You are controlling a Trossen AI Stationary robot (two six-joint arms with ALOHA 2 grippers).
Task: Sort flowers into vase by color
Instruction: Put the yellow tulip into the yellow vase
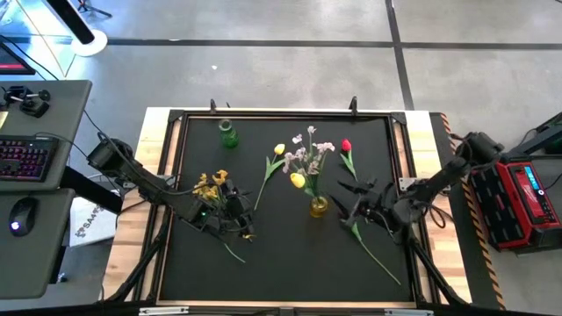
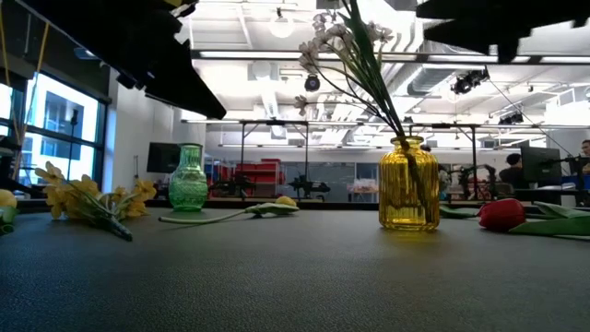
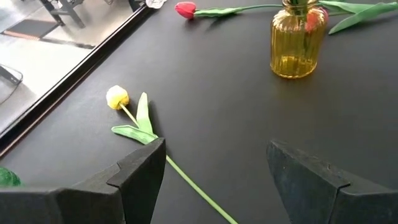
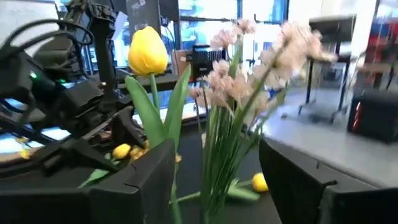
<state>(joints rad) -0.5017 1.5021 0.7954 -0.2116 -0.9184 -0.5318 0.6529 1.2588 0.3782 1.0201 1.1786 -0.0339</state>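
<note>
A yellow glass vase [image 1: 319, 207] stands mid-table and holds a yellow tulip [image 4: 148, 51] and a pale pink-white sprig [image 4: 249, 81]. My right gripper [image 1: 341, 200] is open just right of the vase, and the stems rise ahead of its fingers. A green vase [image 1: 227, 133] stands at the far left with nothing showing in it. A second yellow tulip [image 3: 117, 98] lies flat on the mat. My left gripper [image 1: 230, 211] hangs open above its stem [image 3: 199, 190]. An orange-yellow sprig [image 1: 209, 186] lies beside that gripper. A red flower [image 1: 346, 146] lies at the far right.
Another green stem [image 1: 373, 250] lies on the mat under my right arm, running toward the near right corner. A red bloom [image 2: 501, 214] rests on the mat right of the yellow vase. The raised frame [image 1: 176, 123] rims the black mat.
</note>
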